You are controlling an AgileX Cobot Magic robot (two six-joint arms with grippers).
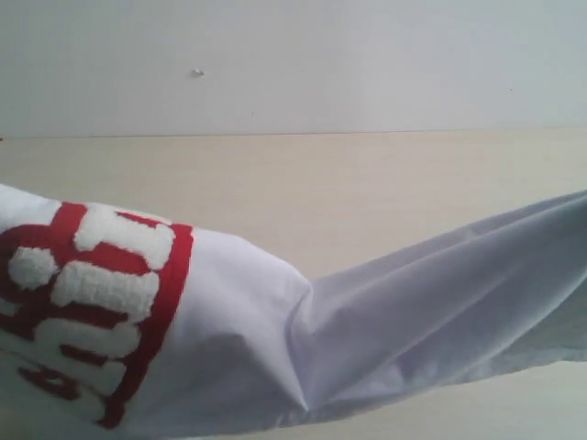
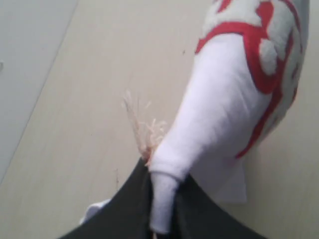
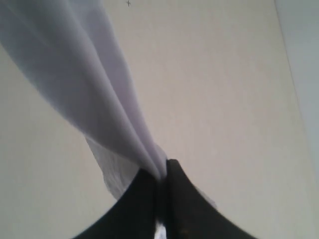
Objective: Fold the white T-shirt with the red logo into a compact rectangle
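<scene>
Over tbl [image 1: 275, 174], white T-shirt [image 1: 385, 321] held up

Soft, even daylight; slight blur

A pale beige tabletop [image 1: 385, 183] lies before me, matte, with a faint wood grain running along it; behind it stands a plain grey-white wall [image 1: 385, 55], meeting the table's far edge in one straight line; a small pale mark [image 1: 197, 72] sits on that wall, left of centre; the light is soft and even; from each of my wrists a grey strip borders the wood; one tiny dark speck [image 3: 128, 3] marks the tabletop.
</scene>
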